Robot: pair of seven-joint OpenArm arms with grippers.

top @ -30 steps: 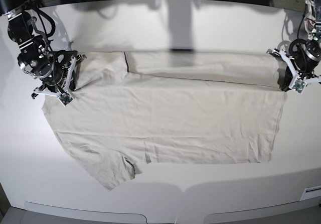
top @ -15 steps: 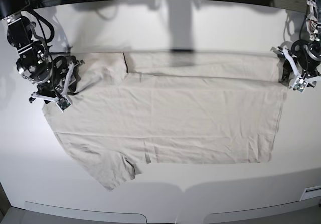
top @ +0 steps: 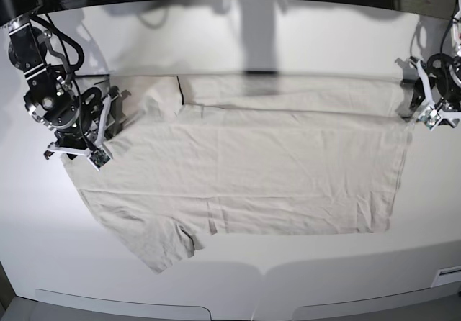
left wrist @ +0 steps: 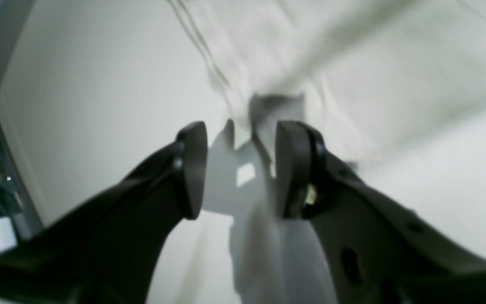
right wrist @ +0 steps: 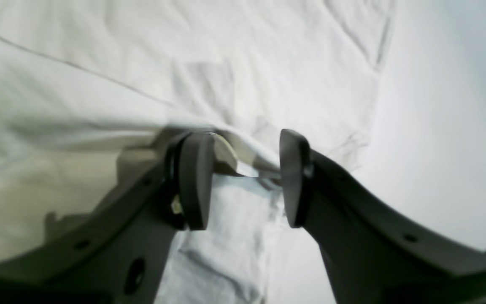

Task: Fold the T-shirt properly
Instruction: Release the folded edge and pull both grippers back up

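T-shirt lies long axis left-to-right, between left gripper at frame right and right gripper at frame left; both jaws apart, empty.

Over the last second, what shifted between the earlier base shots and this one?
Both arms opened their grippers and rose a little. The left gripper slid off the hem corner toward the table edge and now hangs open beside it. The right gripper edged away from the sleeve end, also open and holding nothing. The T-shirt kept its half-folded lie, far edge turned in.
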